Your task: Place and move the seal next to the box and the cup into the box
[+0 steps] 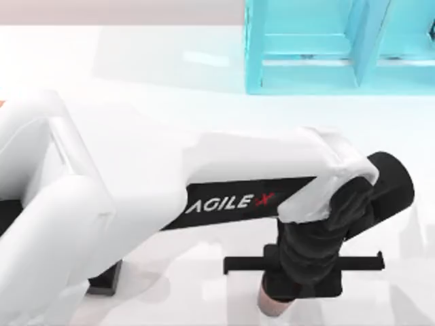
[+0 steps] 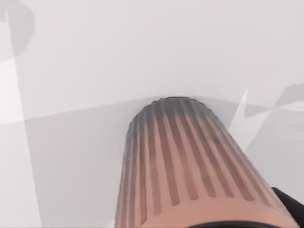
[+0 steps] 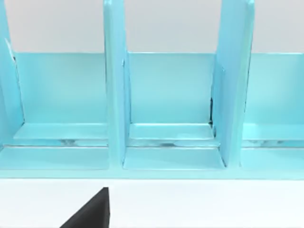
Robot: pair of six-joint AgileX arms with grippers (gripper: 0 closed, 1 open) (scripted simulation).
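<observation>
While our left arm reaches across the white desk [image 1: 170, 102] in the top view, its jaws [image 1: 285, 299] hang low at the near edge, well forward of the turquoise shelf unit [image 1: 326, 47] that stands at the far side. A small ribbed, copper-brown metallic cylindrical cup [image 2: 185, 166] sits directly under them; the left wrist view looks along its fluted wall from just above, and in the top view its pinkish side [image 1: 275, 307] pokes out below the black wrist. We judge that the jaws are closed on this cup, since it stays centred under the wrist and seems raised off the desk, though the fingers themselves are hidden and the lift is hard to confirm.

Our right arm is parked facing the shelf unit, whose upright dividers and open compartments [image 3: 171, 95] are before its wrist camera; a dark wedge [image 3: 92, 211] at that picture's lower edge is likely part of its own jaws, and we cannot tell how they stand.

The step in hand appears to be the carrying of the cup toward the box. Neither the wooden tray nor the stamp can be placed from here, so we cannot say how far the carry has to go. The next move calls for keeping the cup upright, bringing it over the tray's rim, lowering it inside and only then releasing.
</observation>
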